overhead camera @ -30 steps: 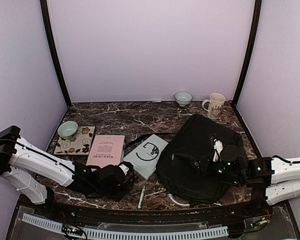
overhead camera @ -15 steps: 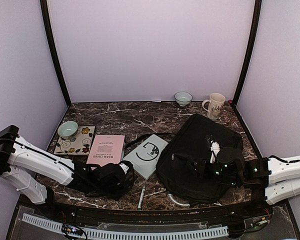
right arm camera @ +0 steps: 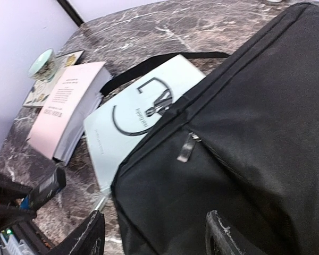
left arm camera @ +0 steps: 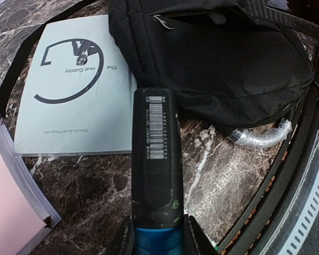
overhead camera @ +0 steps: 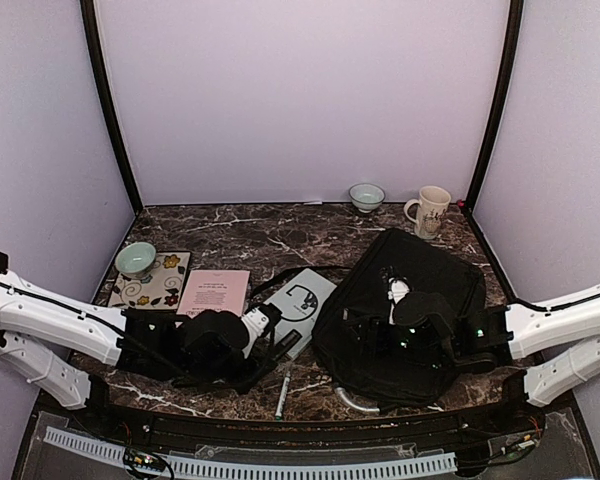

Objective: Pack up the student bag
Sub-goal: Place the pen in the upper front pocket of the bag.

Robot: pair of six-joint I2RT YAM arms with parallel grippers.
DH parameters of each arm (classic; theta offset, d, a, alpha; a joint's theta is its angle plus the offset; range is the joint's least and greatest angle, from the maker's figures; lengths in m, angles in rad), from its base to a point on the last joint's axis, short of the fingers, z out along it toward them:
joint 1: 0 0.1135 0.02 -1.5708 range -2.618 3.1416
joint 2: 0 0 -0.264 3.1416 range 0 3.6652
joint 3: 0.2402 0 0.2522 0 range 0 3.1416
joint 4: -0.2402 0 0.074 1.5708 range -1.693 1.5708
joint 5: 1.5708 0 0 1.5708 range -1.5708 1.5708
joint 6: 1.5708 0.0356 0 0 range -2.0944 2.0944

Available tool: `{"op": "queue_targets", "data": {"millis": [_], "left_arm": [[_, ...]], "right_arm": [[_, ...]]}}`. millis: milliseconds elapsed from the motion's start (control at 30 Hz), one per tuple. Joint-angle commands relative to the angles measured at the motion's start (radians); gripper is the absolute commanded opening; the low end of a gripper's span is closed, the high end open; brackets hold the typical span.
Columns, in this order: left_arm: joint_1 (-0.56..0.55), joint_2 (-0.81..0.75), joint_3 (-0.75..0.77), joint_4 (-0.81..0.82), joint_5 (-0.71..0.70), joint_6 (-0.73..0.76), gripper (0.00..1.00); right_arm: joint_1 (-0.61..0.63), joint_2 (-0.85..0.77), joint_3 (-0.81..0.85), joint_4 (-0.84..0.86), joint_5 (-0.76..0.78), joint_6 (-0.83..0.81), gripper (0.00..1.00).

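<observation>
Dark marble counter (overhead camera: 240,225), lilac walls (overhead camera: 300,100). Left tool (left arm camera: 158,241) pinching a black marker (left arm camera: 155,159), right tool (right arm camera: 154,234) wide open over the student bag (right arm camera: 255,133).

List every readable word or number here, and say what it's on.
"The Great Gatsby": cover of the pale book; the big arc serves as the G.
"Francis Scott Fitzgerald": same cover, small print.
Pink book: lines of print, too blurred to read.
Marker: barcode label, digits too small to read.
Mug: dark print, unreadable.
</observation>
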Motion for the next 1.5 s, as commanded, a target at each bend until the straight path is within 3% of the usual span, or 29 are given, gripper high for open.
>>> {"op": "queue_targets", "data": {"millis": [0, 167, 367, 500, 700, 900, 1233, 1467], "left_arm": [[-0.024, 0.081, 0.074, 0.005, 0.025, 0.038, 0.11], [-0.025, 0.197, 0.171, 0.021, 0.062, 0.056, 0.11], [-0.024, 0.33, 0.322, 0.015, 0.1, 0.094, 0.11], [-0.02, 0.446, 0.452, -0.022, 0.144, 0.121, 0.11], [0.004, 0.51, 0.54, -0.039, 0.217, 0.158, 0.1], [0.022, 0.504, 0.526, -0.042, 0.231, 0.173, 0.1], [0.054, 0.551, 0.529, -0.011, 0.282, 0.185, 0.1], [0.062, 0.62, 0.613, -0.04, 0.288, 0.188, 0.1]], "right_arm": [[0.009, -0.01, 0.031, -0.151, 0.144, 0.051, 0.66], [0.01, -0.064, 0.022, -0.311, 0.228, 0.1, 0.73], [0.01, -0.116, -0.036, -0.336, 0.244, 0.086, 0.93], [0.01, -0.102, -0.037, -0.373, 0.244, 0.089, 0.97], [0.01, -0.067, -0.031, -0.42, 0.259, 0.107, 0.97], [0.01, -0.046, -0.017, -0.43, 0.263, 0.104, 0.96], [0.011, -0.013, -0.013, -0.446, 0.299, 0.122, 0.89], [0.01, 0.03, -0.001, -0.416, 0.368, 0.126, 0.84]]}}
